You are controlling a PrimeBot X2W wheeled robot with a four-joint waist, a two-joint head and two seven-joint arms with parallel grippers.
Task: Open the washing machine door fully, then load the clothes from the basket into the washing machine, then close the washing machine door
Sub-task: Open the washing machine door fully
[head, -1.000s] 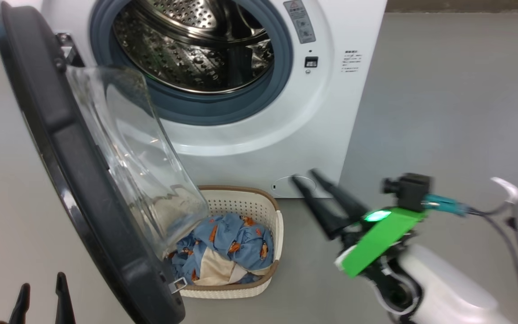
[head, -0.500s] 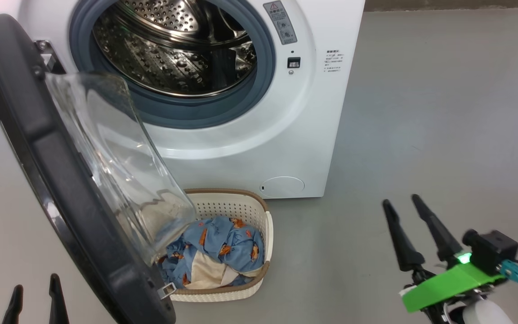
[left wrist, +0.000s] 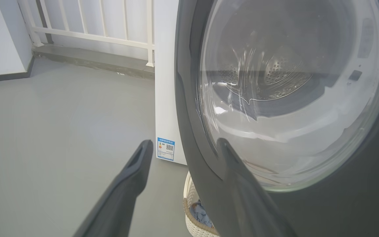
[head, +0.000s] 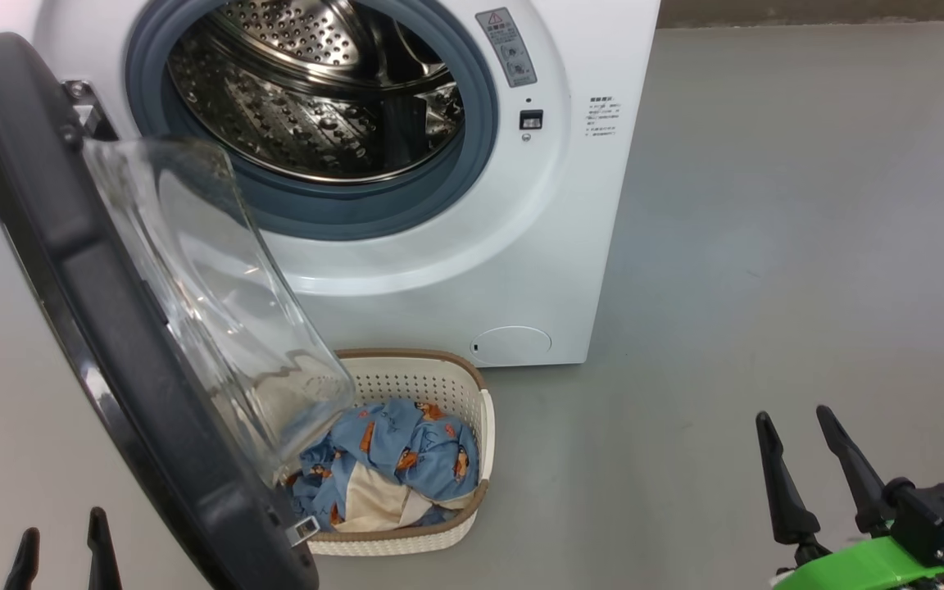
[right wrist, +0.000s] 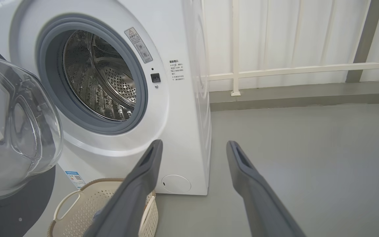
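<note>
The white washing machine (head: 554, 205) stands with its steel drum (head: 316, 90) bare. Its black door (head: 95, 328) with the clear glass bowl (head: 218, 295) hangs open to the left, partly over the basket (head: 439, 385). Blue printed clothes (head: 406, 451) and a cream cloth (head: 369, 500) lie in the basket. My left gripper (head: 62, 541) is open at the lower left, outside the door (left wrist: 308, 204). My right gripper (head: 800, 426) is open and empty over the floor at the lower right, far from the basket (right wrist: 87, 204).
Grey floor (head: 767, 246) spreads wide to the machine's right. A white railing (right wrist: 275, 70) and a low ledge run behind the machine. The open door blocks the basket's left half from above. A blue label (left wrist: 165, 148) sits low on the machine.
My right gripper has pulled back from near the machine's round cap to the lower right and turned its fingers upward. The head camera has shifted a little. The door and basket stay put.
</note>
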